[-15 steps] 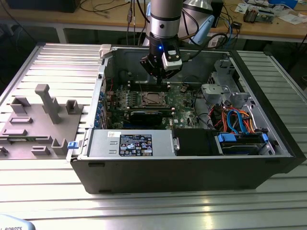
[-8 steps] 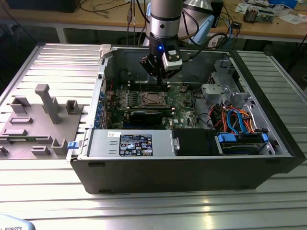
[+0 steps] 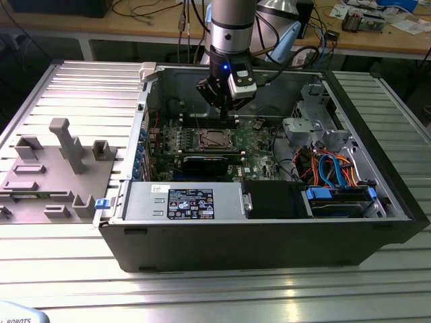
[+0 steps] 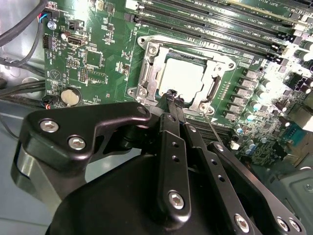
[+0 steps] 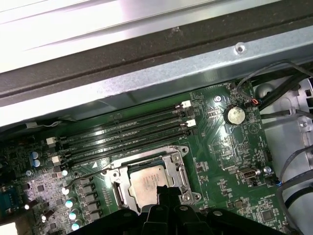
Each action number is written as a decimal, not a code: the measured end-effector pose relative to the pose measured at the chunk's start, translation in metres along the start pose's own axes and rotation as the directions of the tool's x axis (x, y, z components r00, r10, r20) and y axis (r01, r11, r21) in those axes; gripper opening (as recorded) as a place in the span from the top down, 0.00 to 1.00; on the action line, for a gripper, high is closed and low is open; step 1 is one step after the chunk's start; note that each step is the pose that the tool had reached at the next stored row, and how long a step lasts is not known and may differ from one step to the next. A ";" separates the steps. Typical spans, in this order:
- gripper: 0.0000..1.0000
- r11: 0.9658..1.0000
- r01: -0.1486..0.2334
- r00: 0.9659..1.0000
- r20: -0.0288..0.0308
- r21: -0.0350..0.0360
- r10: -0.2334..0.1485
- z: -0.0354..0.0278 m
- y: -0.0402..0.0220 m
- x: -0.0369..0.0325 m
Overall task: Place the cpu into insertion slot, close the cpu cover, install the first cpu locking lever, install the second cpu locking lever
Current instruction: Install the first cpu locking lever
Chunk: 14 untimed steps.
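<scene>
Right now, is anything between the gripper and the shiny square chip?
No. In the second wrist view the gripper hangs just above the cpu, which sits in its insertion slot with the cpu cover down, and the stretch between is bare.

Only readable txt: 'ROBOTS'; PSU label (image 3: 190, 203) print too small.

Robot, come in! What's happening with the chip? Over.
Gripper over the socket, fingers together. Cpu seated in insertion slot, cpu cover down around it. Nothing blocking.

A table of ribbed metal profiles (image 3: 60, 269) carries the scene; on it lies the open computer case (image 3: 256, 232). Just beside the case, toward the exterior view's left, lies a grey fixture block (image 3: 50, 175).
</scene>
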State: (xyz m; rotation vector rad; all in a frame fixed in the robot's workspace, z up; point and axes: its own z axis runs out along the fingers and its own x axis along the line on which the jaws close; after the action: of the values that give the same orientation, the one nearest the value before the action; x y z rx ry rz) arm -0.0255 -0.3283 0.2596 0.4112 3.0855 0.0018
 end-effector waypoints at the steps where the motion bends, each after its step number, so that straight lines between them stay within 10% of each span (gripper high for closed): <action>1: 0.89 1.000 0.002 1.000 0.000 0.000 -0.002 0.0000 0.0000 0.0000; 14: 0.89 1.000 0.022 1.000 0.000 -0.001 -0.022 0.0000 0.0000 0.0000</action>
State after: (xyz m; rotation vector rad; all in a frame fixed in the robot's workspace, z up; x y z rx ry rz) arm -0.0255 -0.3283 0.2596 0.3765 3.0899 0.0023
